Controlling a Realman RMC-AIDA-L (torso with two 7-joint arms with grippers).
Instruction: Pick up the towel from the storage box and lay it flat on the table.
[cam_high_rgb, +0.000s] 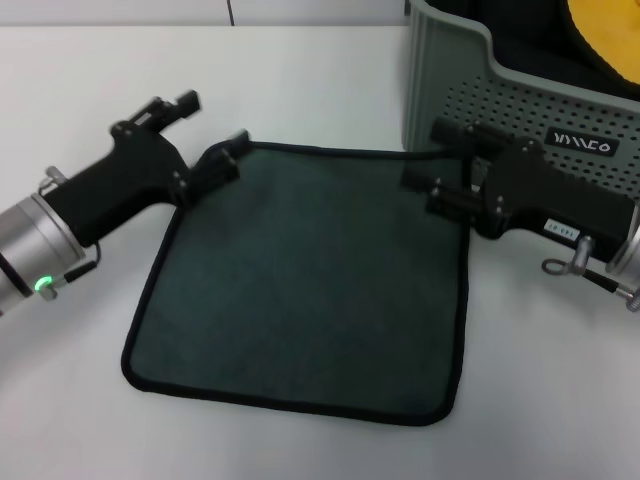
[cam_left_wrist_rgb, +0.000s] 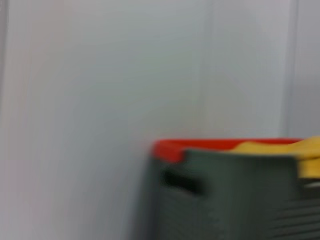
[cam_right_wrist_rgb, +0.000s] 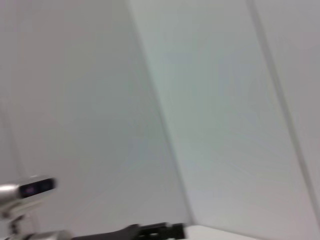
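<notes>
Spread flat across the lower middle of your head view, the dark green towel (cam_high_rgb: 310, 280) lies on the white table (cam_high_rgb: 80, 420), its black edging showing on all four sides and its near edge closest to you. You have both grippers at its far edge. Your left gripper (cam_high_rgb: 222, 165) comes in from the left of the frame and sits at the far left corner, its black fingers above the cloth there; they are parted, not clamped on the hem. Your right gripper (cam_high_rgb: 425, 180) reaches in from the right and sits at the far right corner, also open.

Behind that right corner, in the upper right of the frame, stands the grey-green storage box (cam_high_rgb: 450, 90) with its perforated wall and black label. A yellow cloth (cam_high_rgb: 600, 35) lies inside it. Your left wrist view shows the box wall (cam_left_wrist_rgb: 235, 200) blurred, with yellow above it.
</notes>
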